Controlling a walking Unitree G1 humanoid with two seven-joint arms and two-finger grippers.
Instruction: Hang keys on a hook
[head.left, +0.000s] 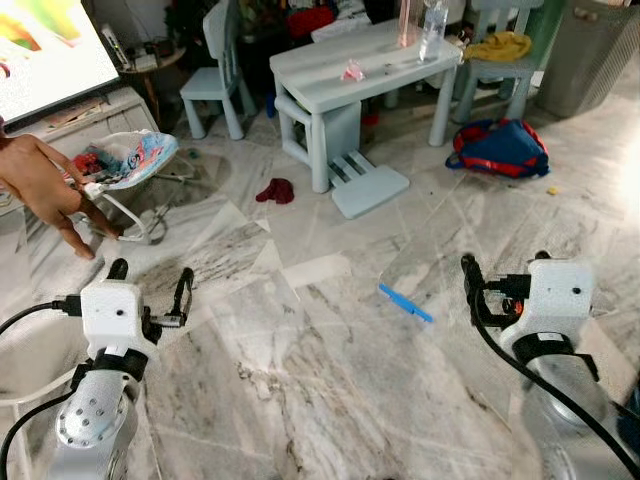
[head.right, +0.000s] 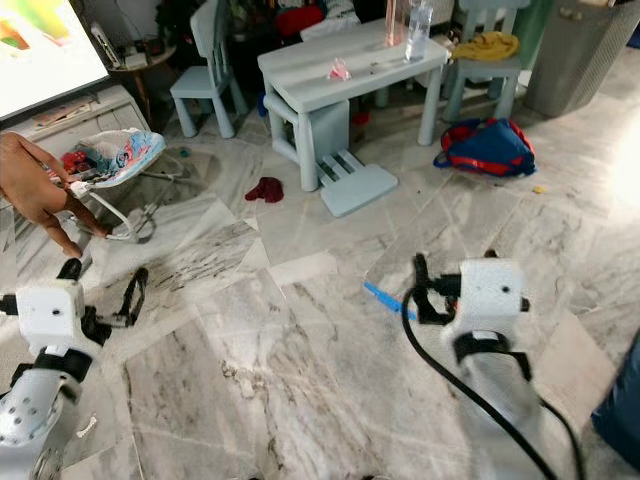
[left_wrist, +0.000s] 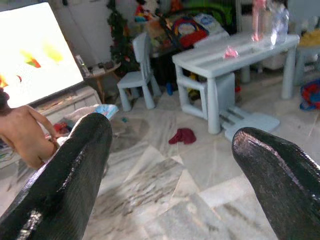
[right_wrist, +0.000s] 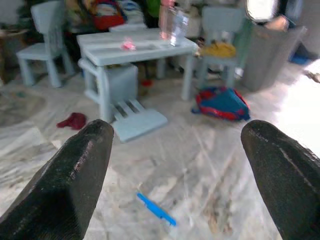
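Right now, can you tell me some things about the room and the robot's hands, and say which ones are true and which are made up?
1. Both grippers are open with nothing in them. True: the left gripper and the right gripper hold nothing.
2. A blue stick lies on the floor between the two grippers. True.
3. The red and blue backpack sits on top of the light blue table. False: it lies on the floor beside the table.
4. A clear bottle stands on the table. True.
5. The dark red cloth hangs over the light blue chair. False: it lies on the floor.
6. A person's hand touches the left gripper. False: it is apart from it.
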